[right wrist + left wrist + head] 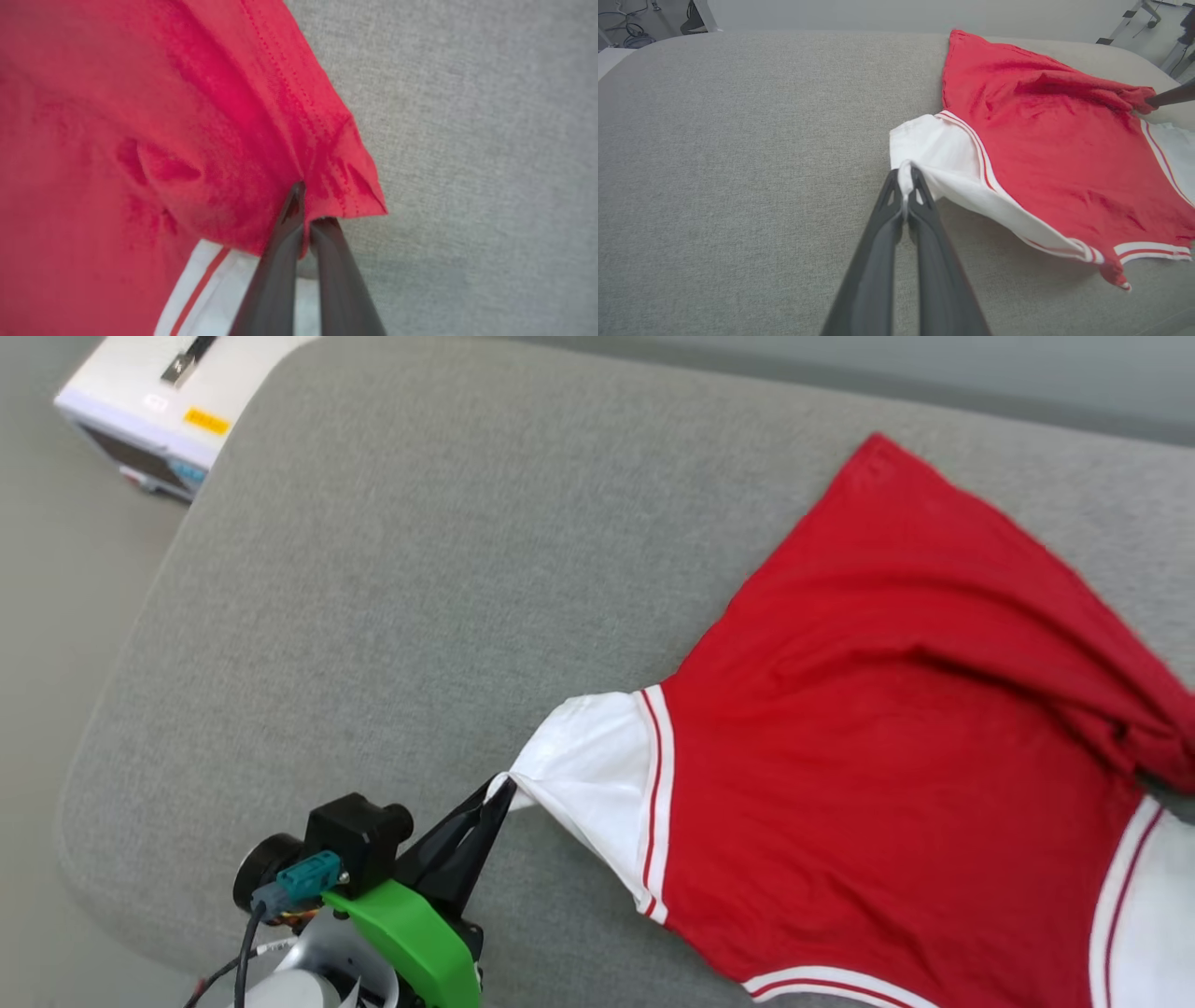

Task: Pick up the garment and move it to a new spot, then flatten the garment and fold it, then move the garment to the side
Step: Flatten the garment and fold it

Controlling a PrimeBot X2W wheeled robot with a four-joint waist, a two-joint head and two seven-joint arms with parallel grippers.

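Note:
The garment (896, 728) is a red T-shirt with white sleeves lying plain side up on the grey cushion, so no lettering shows. My left gripper (499, 795) is shut on the edge of its left white sleeve (597, 775), pinching a bit of white cloth between the fingertips (904, 186). In the right wrist view, my right gripper (306, 219) is shut on a bunched red hem corner of the garment (210, 140). Dark fingers of that right gripper (1169, 96) reach in at the far right of the left wrist view, holding the red fold.
A broad grey cushioned surface (392, 579) carries the shirt, with its rounded edge at the left and front. A white box-shaped device (159, 411) sits on the floor beyond the cushion's far left corner. Metal stand legs (1134, 18) stand behind.

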